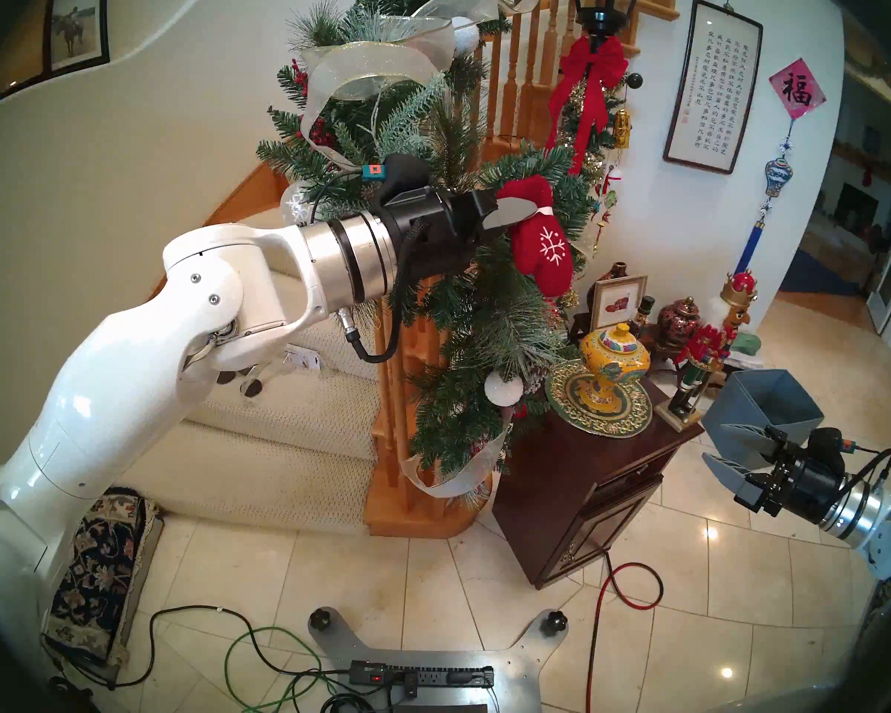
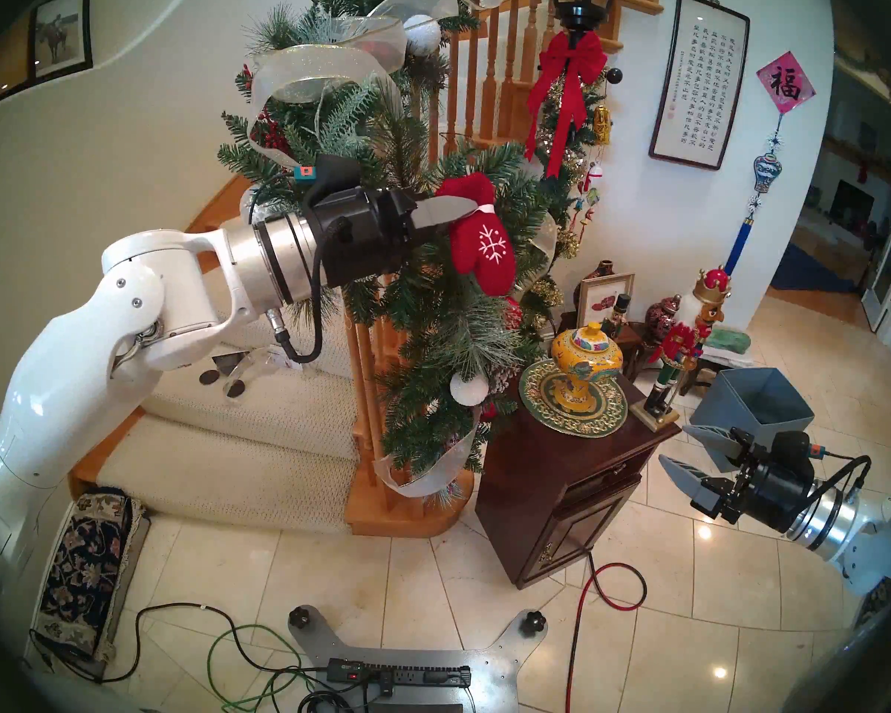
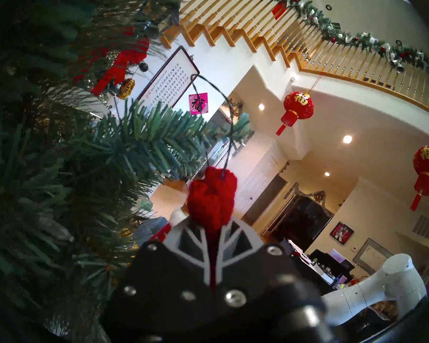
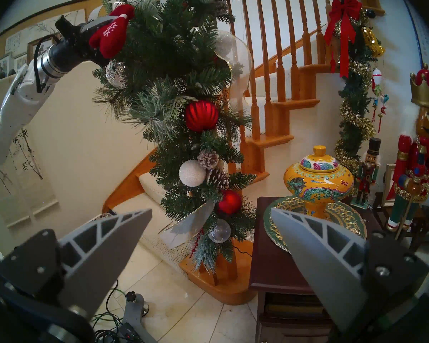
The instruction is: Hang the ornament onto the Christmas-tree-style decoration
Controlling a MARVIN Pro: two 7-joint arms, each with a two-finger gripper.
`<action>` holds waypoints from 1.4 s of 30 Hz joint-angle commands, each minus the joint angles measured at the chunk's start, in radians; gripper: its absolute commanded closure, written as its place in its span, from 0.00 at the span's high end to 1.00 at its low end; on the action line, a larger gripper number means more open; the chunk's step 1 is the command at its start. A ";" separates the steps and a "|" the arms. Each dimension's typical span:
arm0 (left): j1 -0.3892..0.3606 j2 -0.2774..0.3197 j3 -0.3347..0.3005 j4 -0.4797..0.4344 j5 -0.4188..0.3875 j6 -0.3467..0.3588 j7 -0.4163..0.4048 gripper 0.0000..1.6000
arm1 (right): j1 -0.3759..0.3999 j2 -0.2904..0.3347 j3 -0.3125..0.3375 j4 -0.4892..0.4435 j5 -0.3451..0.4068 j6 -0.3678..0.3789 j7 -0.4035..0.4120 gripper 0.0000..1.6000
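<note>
My left gripper (image 1: pixel 515 215) reaches level into the pine garland (image 1: pixel 464 305) wrapped around the foot of the staircase banister, its fingers (image 1: pixel 507 219) pressed together on the cuff of the red mitten ornament (image 1: pixel 543 244). The mitten hangs thumb-down from the fingertips, its white snowflake facing my head cameras, right against the needles in the garland's middle stretch, below the sheer silver-gold ribbon (image 1: pixel 366 69) and well above the white glittery ball (image 1: pixel 502 388). From my left wrist camera, the bunched red cuff (image 3: pixel 212 199) pokes out between the fingers, and the mitten's thin dark loop (image 3: pixel 213 97) stands up beyond it, arching over the tip of a green branch (image 3: pixel 159 137); I cannot tell from here whether the loop is actually around the branch or only in front of it. My right gripper (image 1: pixel 736 457) hangs low at my right side, well apart from the garland, fingers (image 4: pixel 109 248) spread wide with nothing between them, pointing toward the dark wooden side cabinet (image 1: pixel 587 485). On the cabinet's top, toward its back edge, a yellow lidded jar (image 1: pixel 615 362) stands on a green-and-gold mat, just beside the garland's lower end. A nutcracker (image 1: pixel 690 382) stands at the cabinet's right corner.
</note>
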 commanded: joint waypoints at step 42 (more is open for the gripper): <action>0.078 0.083 -0.032 -0.074 -0.064 -0.030 0.039 0.00 | 0.005 0.000 0.003 -0.002 -0.002 -0.001 0.095 1.00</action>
